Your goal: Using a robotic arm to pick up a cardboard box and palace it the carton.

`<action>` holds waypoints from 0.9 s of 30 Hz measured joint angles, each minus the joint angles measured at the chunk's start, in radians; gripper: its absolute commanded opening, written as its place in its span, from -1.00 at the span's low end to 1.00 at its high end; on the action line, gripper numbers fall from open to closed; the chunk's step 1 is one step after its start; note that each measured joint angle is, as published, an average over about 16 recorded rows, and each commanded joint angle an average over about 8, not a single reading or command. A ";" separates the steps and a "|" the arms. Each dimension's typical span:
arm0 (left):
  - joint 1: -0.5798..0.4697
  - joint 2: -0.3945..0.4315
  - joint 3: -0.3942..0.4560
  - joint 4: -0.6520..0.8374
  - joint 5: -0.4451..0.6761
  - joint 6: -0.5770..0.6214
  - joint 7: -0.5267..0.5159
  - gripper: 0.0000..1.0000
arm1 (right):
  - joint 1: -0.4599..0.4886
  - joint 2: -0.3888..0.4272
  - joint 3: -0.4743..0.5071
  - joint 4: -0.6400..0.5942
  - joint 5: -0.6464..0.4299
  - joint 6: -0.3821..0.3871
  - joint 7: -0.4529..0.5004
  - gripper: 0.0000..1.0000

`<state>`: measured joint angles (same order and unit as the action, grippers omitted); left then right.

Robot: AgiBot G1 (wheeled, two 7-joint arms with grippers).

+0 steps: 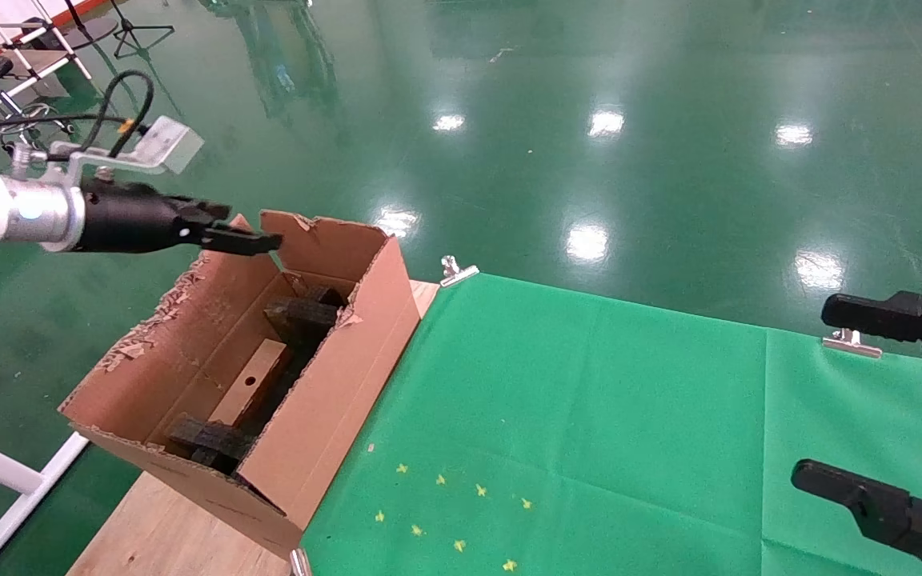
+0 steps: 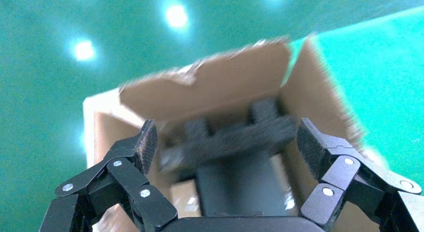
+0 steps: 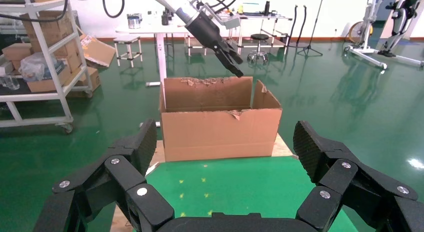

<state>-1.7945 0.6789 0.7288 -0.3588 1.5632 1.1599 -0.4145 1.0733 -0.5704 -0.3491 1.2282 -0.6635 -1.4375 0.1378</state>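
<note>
Cardboard box (image 1: 254, 383) lies flat inside the carton (image 1: 333, 376) between foam blocks (image 1: 298, 314), long axis along the carton's length. Left gripper (image 1: 257, 238) hovers above the far rim, fingers spread, empty. Right gripper (image 1: 845, 400), fingers open and empty, hangs well apart over the counter (image 1: 589, 416).

This is a big robot lab — the shiny green floor (image 3: 350, 91) shows it. White metal shelves (image 3: 50, 66) hold brown boxes — white tables (image 3: 150, 29) stand behind.

No legible text or labels.
</note>
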 measured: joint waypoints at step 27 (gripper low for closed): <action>0.340 -0.032 -0.212 -0.438 -0.393 0.159 0.107 1.00 | 0.000 0.000 0.000 0.000 0.000 0.000 0.000 1.00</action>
<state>-1.4545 0.6467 0.5165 -0.7963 1.1697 1.3189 -0.3073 1.0733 -0.5704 -0.3492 1.2282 -0.6634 -1.4374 0.1378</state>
